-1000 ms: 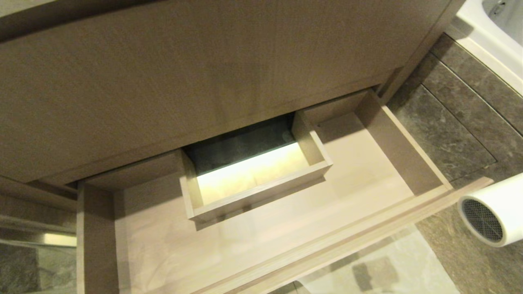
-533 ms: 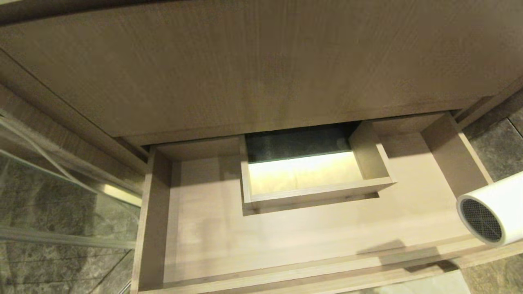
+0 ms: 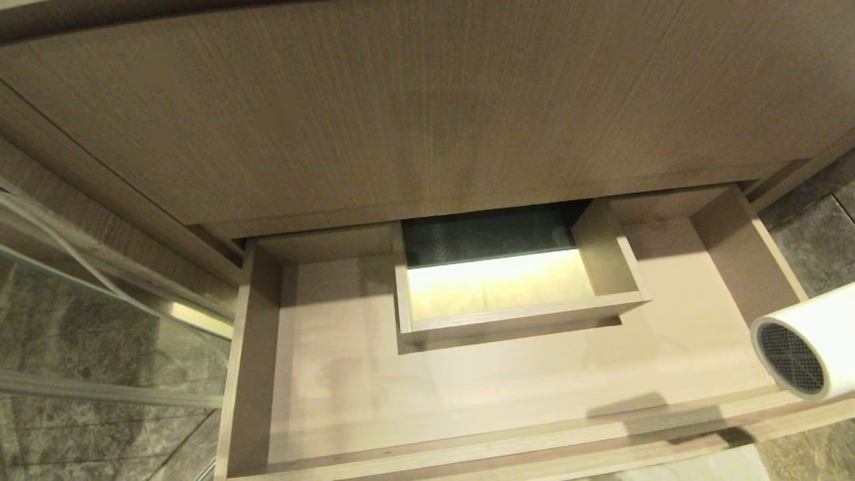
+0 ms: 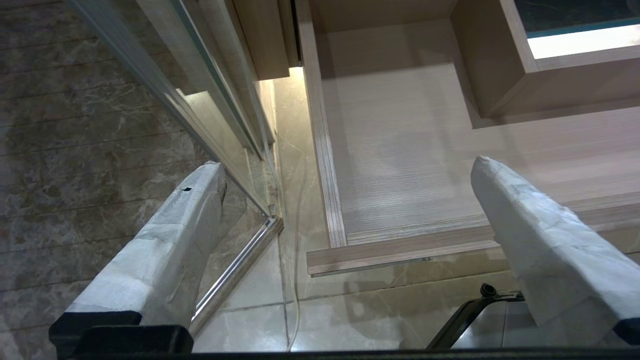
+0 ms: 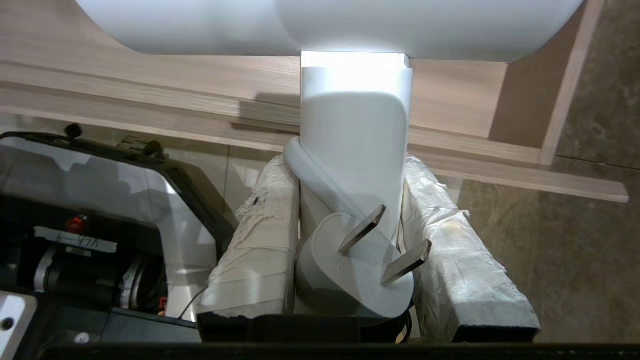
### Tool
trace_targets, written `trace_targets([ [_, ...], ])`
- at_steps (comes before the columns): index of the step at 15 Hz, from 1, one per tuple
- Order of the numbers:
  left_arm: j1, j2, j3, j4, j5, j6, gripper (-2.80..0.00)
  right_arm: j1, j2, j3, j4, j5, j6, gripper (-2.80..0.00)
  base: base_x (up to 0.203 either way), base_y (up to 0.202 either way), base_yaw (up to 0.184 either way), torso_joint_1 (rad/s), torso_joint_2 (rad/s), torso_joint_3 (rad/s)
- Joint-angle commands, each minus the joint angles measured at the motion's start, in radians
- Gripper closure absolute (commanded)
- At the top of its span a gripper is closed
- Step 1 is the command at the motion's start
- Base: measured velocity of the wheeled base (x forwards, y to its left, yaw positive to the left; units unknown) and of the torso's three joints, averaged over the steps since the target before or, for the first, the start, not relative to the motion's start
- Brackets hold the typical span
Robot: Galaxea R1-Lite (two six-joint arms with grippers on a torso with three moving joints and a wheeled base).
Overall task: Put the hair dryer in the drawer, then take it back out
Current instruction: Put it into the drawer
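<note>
A dark stone-tiled floor (image 3: 80, 374) runs under a wood-grain cabinet, and in the head view the drawer (image 3: 467, 394) stands pulled out beneath the taller panel (image 3: 401, 107), its floor bare around the boxed cutout (image 3: 507, 294) in the middle. Since a second ago the whole picture has swung round, so the camera has turned to face the drawer squarely; the hair dryer (image 3: 805, 344) has kept its spot at the right border of the picture and now hangs over the drawer's right front corner instead of over the floor tiles. I judge the placing step is about to begin, with the dryer not yet set down. The left wrist view shows the left gripper (image 4: 345, 240) spread wide and empty, hovering off the drawer's left front corner beside a glass partition (image 4: 200, 120) and its metal rail. In the right wrist view the right gripper (image 5: 350, 260) is clamped on the dryer's handle, with the cord's plug (image 5: 357, 265) wedged between its taped fingers (image 5: 255, 260) and the barrel above. Open room lies left of the dryer, between the front board and the cutout's wall; the right side wall (image 3: 745, 257) and front edge are the rims to clear.
</note>
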Motion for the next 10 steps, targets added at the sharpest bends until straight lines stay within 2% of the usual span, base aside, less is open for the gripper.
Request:
trace_targets([
  [1, 0.0, 0.0, 0.0, 0.0, 0.0, 0.0, -2.8, -0.002, 0.005, -0.003, -0.001, -0.002, -0.002, 0.0, 0.0, 0.0, 0.0, 0.0, 0.0, 0.0],
  [7, 0.0, 0.0, 0.0, -0.001, 0.0, 0.0, -2.8, -0.078, 0.265, -0.058, -0.094, -0.1, -0.002, 0.0, 0.0, 0.0, 0.0, 0.0, 0.0, 0.0],
  [10, 0.0, 0.0, 0.0, -0.001, 0.0, 0.0, -2.8, -0.086, 0.275, -0.064, -0.106, -0.111, -0.002, 0.0, 0.0, 0.0, 0.0, 0.0, 0.0, 0.0],
])
